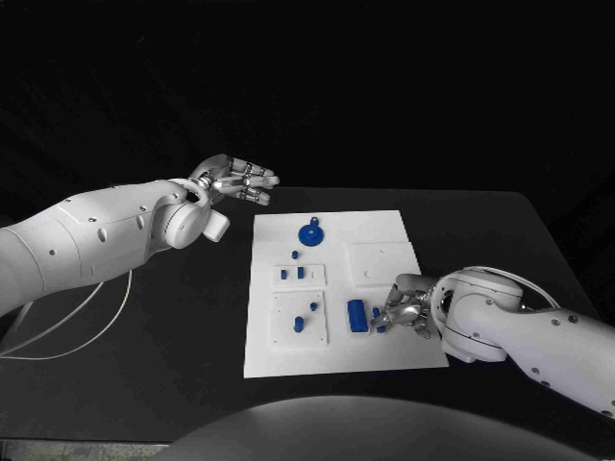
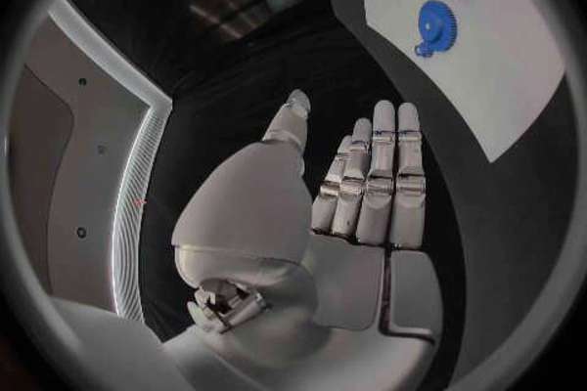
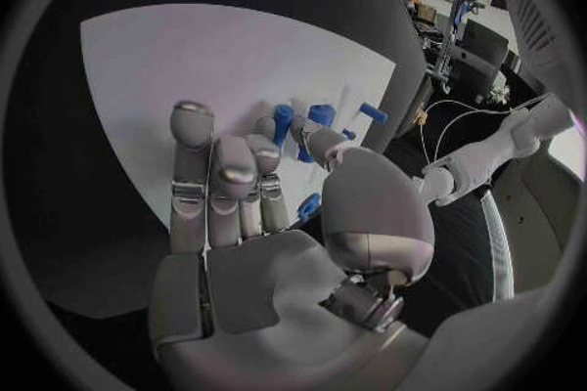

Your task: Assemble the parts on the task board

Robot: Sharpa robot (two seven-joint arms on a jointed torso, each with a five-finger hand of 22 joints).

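1. the right hand [image 1: 407, 312] hovers low over the task board [image 1: 377, 230] near its right edge, fingers partly curled beside a blue block [image 1: 356, 311] and a small blue piece [image 1: 381, 312]. i cannot tell whether anything is pinched; the wrist view shows blue parts close past the fingertips [image 3: 194, 122], but contact is unclear. a blind close here could catch two parts at once or knock one over.
2. the small blue pegs [image 1: 305, 320] sit in the inset near the board's near left corner, close to the block. a sideways sweep by the right hand would likely scatter them or push them off their seats.
3. the blue gear [image 1: 310, 232] lies toward the board's far edge, well apart from the right hand. it looks safe for now, though reaching across the board could drag a forearm over the middle parts.
4. the left hand [image 1: 235, 181] is empty, fingers extended and apart, raised off the board's far left corner. nothing steadies the board, so a firm press by the right hand might slide the plate on the tabletop.
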